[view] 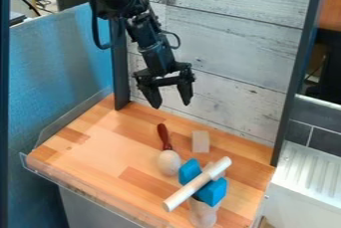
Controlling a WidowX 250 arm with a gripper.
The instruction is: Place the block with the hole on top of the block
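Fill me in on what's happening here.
The robot's open gripper hangs empty above the counter, handling nothing. A pale block stands with nothing on top. Near it lies a red-handled ball, and a pale rod crosses something blue. The job is stacking a block with a hole, but which one has it, I can't tell.

Pale block (200,141), blue block (212,192) under rod (198,184)

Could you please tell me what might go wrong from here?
The pale rod lies across the blue blocks, so a bump might roll it off. The red handle lies near the small wooden block; the gripper, its jaws apart, could knock it if lowered there.
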